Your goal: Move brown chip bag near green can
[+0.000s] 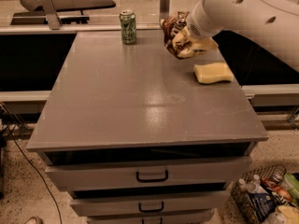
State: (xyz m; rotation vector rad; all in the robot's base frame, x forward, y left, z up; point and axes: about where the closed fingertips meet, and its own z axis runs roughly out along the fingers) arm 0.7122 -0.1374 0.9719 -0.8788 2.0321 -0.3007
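Observation:
The brown chip bag [176,34] is crumpled, dark brown and cream, and hangs above the far right of the grey cabinet top [140,97]. My gripper [189,36] is shut on the bag, with the white arm coming in from the upper right; the fingers are mostly hidden by the bag and wrist. The green can [127,27] stands upright near the back edge, to the left of the bag with a clear gap between them.
A pale yellow sponge [213,73] lies on the right side of the top, just below the bag. Drawers [152,175] are under the front edge. A wire basket [266,197] of items sits on the floor at right.

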